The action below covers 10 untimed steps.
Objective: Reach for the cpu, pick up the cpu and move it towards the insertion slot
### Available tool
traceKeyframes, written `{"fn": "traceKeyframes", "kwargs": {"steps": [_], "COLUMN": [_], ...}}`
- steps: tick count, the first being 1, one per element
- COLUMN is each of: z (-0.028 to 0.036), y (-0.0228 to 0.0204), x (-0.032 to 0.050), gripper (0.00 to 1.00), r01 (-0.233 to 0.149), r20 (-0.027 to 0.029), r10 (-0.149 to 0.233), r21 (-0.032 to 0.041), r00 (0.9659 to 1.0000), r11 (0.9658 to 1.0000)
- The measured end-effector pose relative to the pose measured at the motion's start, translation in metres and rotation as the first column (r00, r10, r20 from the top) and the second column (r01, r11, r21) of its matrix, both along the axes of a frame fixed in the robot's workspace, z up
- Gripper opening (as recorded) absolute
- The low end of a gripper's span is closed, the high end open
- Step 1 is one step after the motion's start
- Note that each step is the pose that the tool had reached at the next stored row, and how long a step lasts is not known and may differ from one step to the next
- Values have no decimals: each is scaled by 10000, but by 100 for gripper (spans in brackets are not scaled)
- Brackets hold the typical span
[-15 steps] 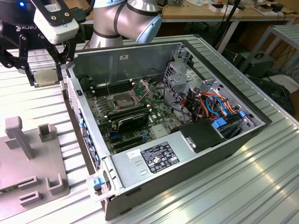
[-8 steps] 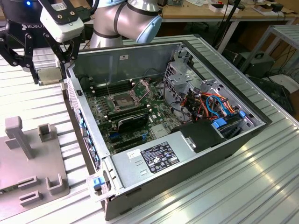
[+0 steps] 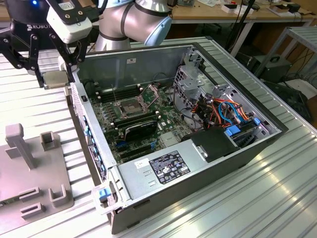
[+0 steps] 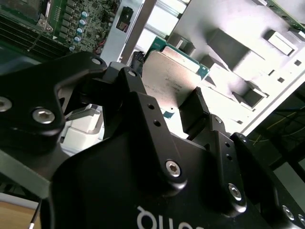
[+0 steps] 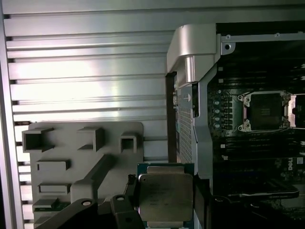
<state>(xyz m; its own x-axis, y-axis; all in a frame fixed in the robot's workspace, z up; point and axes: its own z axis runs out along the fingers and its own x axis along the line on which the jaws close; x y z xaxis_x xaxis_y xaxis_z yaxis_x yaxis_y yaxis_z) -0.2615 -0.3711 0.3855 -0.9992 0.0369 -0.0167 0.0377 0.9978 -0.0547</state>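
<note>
In the exterior view my gripper (image 3: 54, 81) hangs above the ribbed table just outside the open computer case's wall, toward that view's left, shut on the cpu (image 3: 55, 78), which lies flat between the fingers. Both wrist views show the cpu's (image 5: 165, 195) (image 4: 167, 78) silvery top and green rim clamped between the black fingers (image 4: 138, 102). The insertion slot (image 3: 128, 107) (image 5: 265, 110), a silvery frame with a dark centre, sits open on the green motherboard inside the case, apart from the gripper and toward the exterior view's right.
A grey fixture plate (image 3: 29, 168) (image 5: 81, 152) with raised holders lies on the table below the gripper. The case wall (image 3: 79, 106) stands between the gripper and the motherboard. A black expansion card, drive cage (image 3: 190, 82) and cables (image 3: 223, 109) fill the case.
</note>
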Motion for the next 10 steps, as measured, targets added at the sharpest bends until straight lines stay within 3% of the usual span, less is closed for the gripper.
{"fn": "traceKeyframes", "kwargs": {"steps": [10], "z": [0], "y": [39], "x": [74], "gripper": [55], "r01": [0], "r20": [0], "r10": [0], "r21": [-5], "r00": [10000], "r11": [10000]}}
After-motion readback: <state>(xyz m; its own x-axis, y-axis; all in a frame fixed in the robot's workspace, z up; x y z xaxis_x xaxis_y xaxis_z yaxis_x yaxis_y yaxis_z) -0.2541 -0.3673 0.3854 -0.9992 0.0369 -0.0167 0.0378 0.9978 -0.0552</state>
